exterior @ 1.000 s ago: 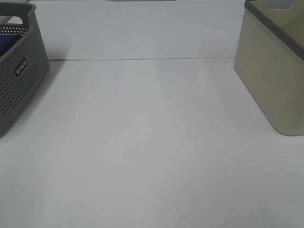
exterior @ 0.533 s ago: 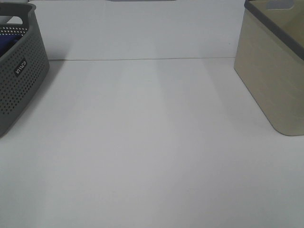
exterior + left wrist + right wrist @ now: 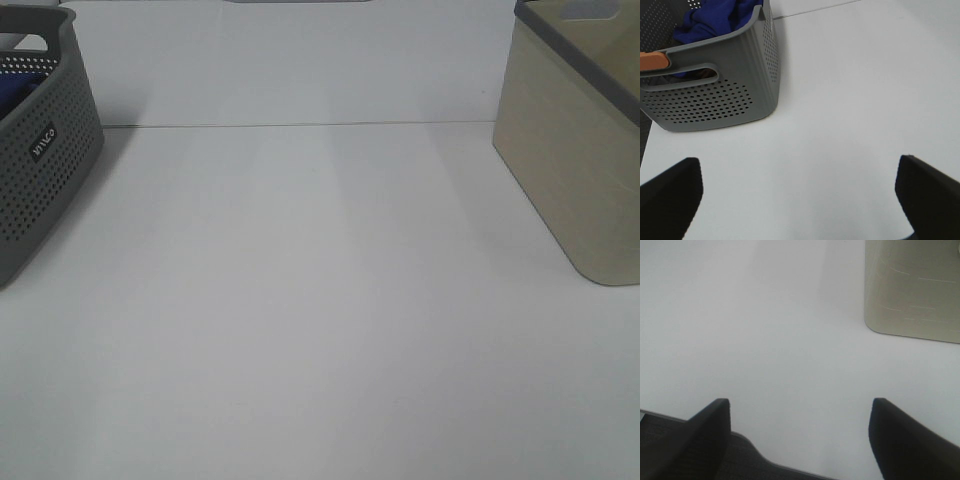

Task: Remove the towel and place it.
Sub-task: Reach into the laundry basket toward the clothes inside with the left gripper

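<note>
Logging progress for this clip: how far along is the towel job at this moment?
Done: nothing; the towel lies bunched inside the grey basket. In hand: nothing; the left gripper and right gripper are both open and empty above the table. Remaining: grasp the towel, lift it out and place it, probably in the beige basket.

1. Table (image 3: 320, 320): the white top is noted as smooth and matt.
2. Grey basket (image 3: 45, 190), far left: moulded plastic, matt, with walls pierced by rows of small holes.
3. Beige basket (image 3: 565, 150), far right: smooth plastic walls, faintly streaked, with a low sheen. A darker grey rim is seen.
4. Towel (image 3: 715, 17): soft blue cloth, matt, creased.
5. Left gripper (image 3: 799, 192) and right gripper (image 3: 799, 435): the fingers are recorded as black and matt. The material cannot be told.
</note>
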`<state>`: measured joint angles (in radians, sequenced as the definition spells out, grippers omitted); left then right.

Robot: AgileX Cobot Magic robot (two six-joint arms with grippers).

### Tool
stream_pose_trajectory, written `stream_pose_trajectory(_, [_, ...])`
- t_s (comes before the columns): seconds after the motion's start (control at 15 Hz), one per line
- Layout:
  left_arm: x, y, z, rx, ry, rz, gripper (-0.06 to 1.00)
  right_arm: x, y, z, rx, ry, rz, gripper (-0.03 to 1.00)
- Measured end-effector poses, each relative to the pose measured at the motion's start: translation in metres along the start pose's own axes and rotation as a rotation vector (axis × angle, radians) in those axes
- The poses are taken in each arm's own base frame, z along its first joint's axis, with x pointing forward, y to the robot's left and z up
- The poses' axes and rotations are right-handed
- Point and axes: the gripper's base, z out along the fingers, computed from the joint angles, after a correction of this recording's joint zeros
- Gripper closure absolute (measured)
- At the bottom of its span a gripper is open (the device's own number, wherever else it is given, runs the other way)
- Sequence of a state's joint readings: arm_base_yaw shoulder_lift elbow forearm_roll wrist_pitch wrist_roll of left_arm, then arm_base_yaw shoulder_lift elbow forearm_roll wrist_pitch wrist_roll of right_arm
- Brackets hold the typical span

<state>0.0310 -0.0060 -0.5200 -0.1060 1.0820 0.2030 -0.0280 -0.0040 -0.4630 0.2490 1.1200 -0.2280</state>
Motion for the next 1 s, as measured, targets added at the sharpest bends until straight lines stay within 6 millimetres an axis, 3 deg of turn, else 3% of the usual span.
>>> stream_pose_trajectory(0.4, [-0.008, 0.0, -0.006, 0.005, -0.022, -0.002, -0.05, 0.0, 0.0, 0.0, 0.0, 0.0, 0.0, 0.22])
stream_pose_trajectory(0.67, [-0.055, 0.006, -0.015, 0.029, 0.072, 0.133, -0.05, 0.0, 0.0, 0.0, 0.0, 0.0, 0.0, 0.22])
stream_pose_trajectory(0.8, [-0.11, 0.016, 0.006, 0.078, 0.186, 0.33, -0.05, 0.0, 0.0, 0.0, 0.0, 0.0, 0.0, 0.22])
stream_pose_trajectory(1.0, [-0.154, 0.029, 0.045, 0.111, 0.285, 0.505, -0.05, 0.0, 0.0, 0.0, 0.0, 0.0, 0.0, 0.22])
